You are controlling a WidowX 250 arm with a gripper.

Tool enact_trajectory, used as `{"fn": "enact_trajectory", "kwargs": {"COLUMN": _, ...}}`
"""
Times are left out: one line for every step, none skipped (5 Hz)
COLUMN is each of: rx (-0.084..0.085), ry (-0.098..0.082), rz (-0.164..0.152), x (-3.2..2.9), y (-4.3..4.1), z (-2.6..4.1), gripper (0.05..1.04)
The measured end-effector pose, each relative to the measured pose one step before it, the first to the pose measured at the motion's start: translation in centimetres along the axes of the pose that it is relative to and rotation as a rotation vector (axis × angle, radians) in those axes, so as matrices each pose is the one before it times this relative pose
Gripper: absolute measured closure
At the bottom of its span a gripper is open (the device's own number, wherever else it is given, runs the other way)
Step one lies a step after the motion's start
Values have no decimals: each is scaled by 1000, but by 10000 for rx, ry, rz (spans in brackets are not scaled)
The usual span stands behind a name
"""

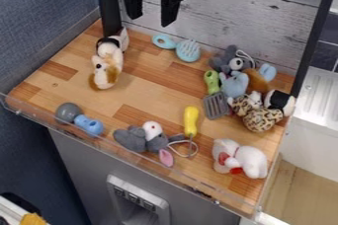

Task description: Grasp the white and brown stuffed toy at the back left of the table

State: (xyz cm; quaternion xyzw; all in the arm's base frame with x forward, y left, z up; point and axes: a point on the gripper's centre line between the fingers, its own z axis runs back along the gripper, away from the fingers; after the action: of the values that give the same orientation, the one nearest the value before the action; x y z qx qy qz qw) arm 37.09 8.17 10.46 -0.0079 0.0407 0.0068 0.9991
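The black gripper (151, 14) hangs at the top of the view, its two fingers spread apart with nothing between them. Below it, near the back wall, lies a light blue brush (188, 50). A brown and white plush dog (107, 68) lies at the left back. Near the front edge are a grey and blue toy (79, 119), a grey plush with pink ears (147, 138) and a yellow-handled whisk (190, 121). A white plush with a red ribbon (241, 159) sits at the front right. A grey spatula with a green handle (215, 104) lies right of centre.
Several plush toys crowd the right side, among them a leopard-print one (259, 114), a light blue one (234, 86) and a grey one (225, 61). A clear low barrier (119, 149) runs along the front edge of the wooden table (151, 98). Black posts stand at both back corners.
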Motion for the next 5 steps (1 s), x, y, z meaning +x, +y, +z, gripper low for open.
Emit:
{"fn": "enact_trajectory", "kwargs": {"rx": -142, "ry": 209, "rz": 918, "x": -37, "y": 438, "z": -835, "gripper": 85}}
{"fn": "enact_trajectory", "kwargs": {"rx": -153, "ry": -79, "rz": 1909, "x": 149, "y": 2370, "z": 131, "gripper": 85}}
{"fn": "enact_trajectory", "kwargs": {"rx": -154, "ry": -15, "rz": 1864, "x": 273, "y": 1613, "z": 185, "gripper": 86}}
{"fn": "enact_trajectory", "kwargs": {"rx": -20, "ry": 133, "rz": 852, "x": 799, "y": 1413, "z": -65, "gripper": 84}}
{"fn": "enact_trajectory", "kwargs": {"rx": 9, "ry": -24, "rz": -293, "x": 1319, "y": 1013, "z": 448, "gripper": 87}}
